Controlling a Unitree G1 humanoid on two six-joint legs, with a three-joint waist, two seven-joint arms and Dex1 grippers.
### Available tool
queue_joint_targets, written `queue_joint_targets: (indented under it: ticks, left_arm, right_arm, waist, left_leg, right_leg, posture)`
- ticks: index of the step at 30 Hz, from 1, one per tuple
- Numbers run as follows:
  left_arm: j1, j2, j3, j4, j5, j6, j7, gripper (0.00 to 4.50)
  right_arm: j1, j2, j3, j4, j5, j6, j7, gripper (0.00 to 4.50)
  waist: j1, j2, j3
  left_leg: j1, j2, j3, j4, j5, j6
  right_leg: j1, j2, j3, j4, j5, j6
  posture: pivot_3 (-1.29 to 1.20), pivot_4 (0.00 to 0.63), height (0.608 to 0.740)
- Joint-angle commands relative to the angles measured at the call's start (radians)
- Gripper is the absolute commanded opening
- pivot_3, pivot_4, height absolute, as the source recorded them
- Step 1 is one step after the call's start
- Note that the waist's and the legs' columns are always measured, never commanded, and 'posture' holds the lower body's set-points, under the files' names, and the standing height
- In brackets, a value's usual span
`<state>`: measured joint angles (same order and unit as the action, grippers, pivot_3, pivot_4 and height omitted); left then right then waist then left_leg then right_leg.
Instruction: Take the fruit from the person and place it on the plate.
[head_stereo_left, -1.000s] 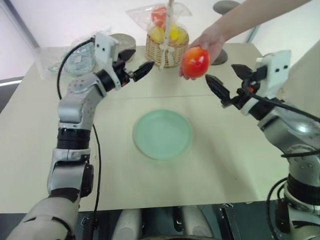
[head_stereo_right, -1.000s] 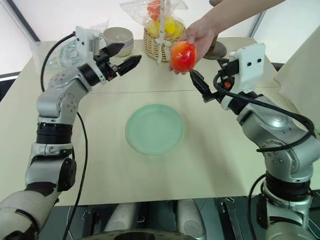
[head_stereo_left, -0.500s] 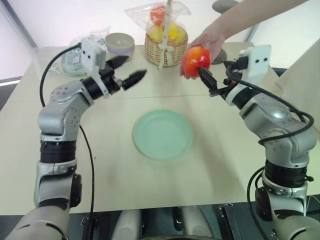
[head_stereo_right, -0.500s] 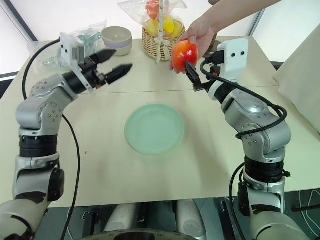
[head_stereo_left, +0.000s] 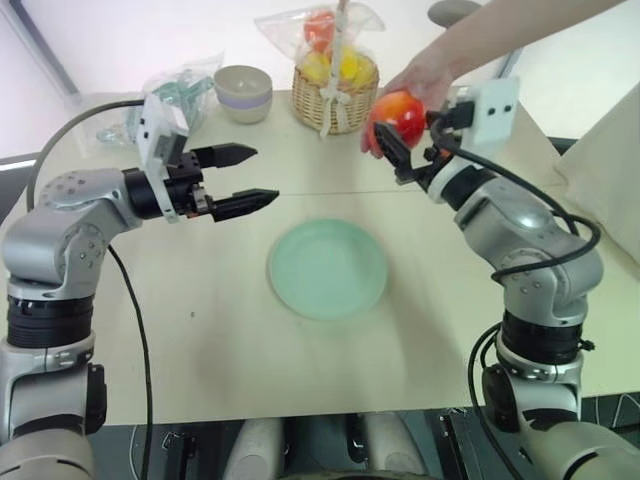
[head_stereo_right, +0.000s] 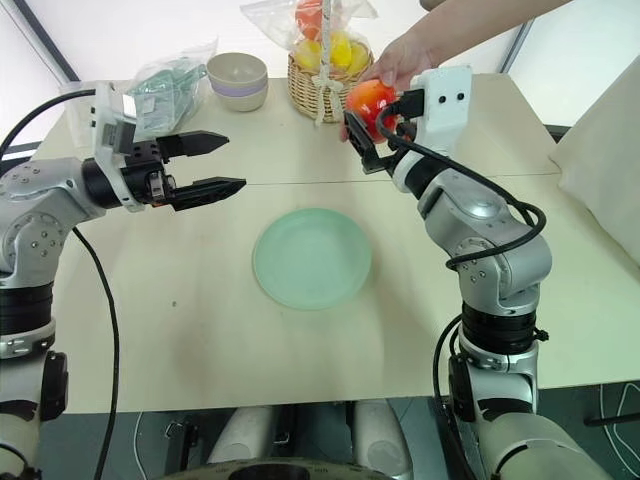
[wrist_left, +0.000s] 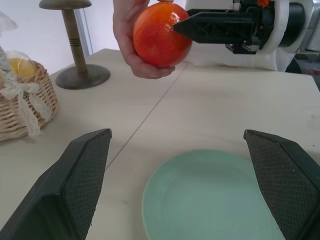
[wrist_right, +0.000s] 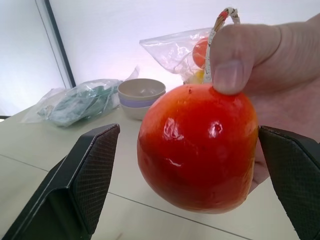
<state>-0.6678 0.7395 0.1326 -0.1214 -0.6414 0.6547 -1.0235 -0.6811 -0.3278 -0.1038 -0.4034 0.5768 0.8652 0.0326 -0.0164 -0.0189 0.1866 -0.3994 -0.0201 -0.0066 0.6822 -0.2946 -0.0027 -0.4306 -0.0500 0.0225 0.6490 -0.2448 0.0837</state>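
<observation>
A person's hand (head_stereo_left: 425, 75) holds the fruit (head_stereo_left: 402, 112), round, glossy and red-orange, above the far side of the table. My right gripper (wrist_right: 189, 131) is open, one finger on each side of the fruit and a gap showing at both sides; the person's thumb (wrist_right: 231, 65) presses on its top. The pale green plate (head_stereo_left: 327, 270) lies flat and bare at the table's middle, nearer to me than the fruit. My left gripper (head_stereo_left: 263, 173) hangs open over the table left of the plate, pointing right toward the fruit (wrist_left: 161, 34), with nothing between its fingers.
A wicker basket (head_stereo_left: 335, 85) of plastic-wrapped fruits stands at the back, just left of the hand. A small bowl (head_stereo_left: 244, 92) and a clear bag (head_stereo_left: 180, 90) sit at the back left. A wooden stand (wrist_left: 75, 50) rises to the right of the basket.
My right gripper has moved left and forward until its open fingers flank the fruit. My left gripper has drawn back toward the left and swung round to point right.
</observation>
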Motion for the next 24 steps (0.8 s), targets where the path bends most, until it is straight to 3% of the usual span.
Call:
queue_joint_targets:
  ticks: [1, 13, 17, 24]
  left_arm:
    - [-0.033, 0.003, 0.016, -0.018, -0.008, -0.012, 0.008, 4.43]
    - [-0.02, 0.015, 0.031, -0.045, -0.018, -0.006, 0.03, 4.43]
    - [-0.003, 0.025, 0.039, -0.056, -0.023, 0.001, 0.033, 4.5]
    - [0.014, 0.029, 0.044, -0.065, -0.029, 0.011, 0.041, 4.5]
  right_arm:
    - [-0.028, 0.01, 0.007, 0.003, -0.025, -0.034, 0.021, 4.5]
    - [-0.082, 0.016, -0.003, 0.136, -0.098, -0.12, 0.083, 4.5]
    - [-0.085, 0.015, -0.009, 0.145, -0.107, -0.127, 0.091, 3.22]
    - [-0.09, 0.014, -0.016, 0.144, -0.11, -0.118, 0.092, 3.09]
  waist:
    - [-0.001, 0.0, 0.0]
    - [-0.001, 0.0, 0.0]
    - [-0.001, 0.0, 0.0]
    - [-0.001, 0.0, 0.0]
  left_leg:
    - [0.0, 0.0, 0.0, 0.0, 0.0, 0.0]
    - [0.0, 0.0, 0.0, 0.0, 0.0, 0.0]
    - [0.0, 0.0, 0.0, 0.0, 0.0, 0.0]
    - [0.0, 0.0, 0.0, 0.0, 0.0, 0.0]
  right_leg:
    - [0.0, 0.0, 0.0, 0.0, 0.0, 0.0]
    - [0.0, 0.0, 0.0, 0.0, 0.0, 0.0]
    - [0.0, 0.0, 0.0, 0.0, 0.0, 0.0]
    - [0.0, 0.0, 0.0, 0.0, 0.0, 0.0]
  posture:
    - [0.0, 0.15, 0.74]
    - [0.0, 0.15, 0.74]
    - [0.0, 0.15, 0.74]
    - [0.0, 0.15, 0.74]
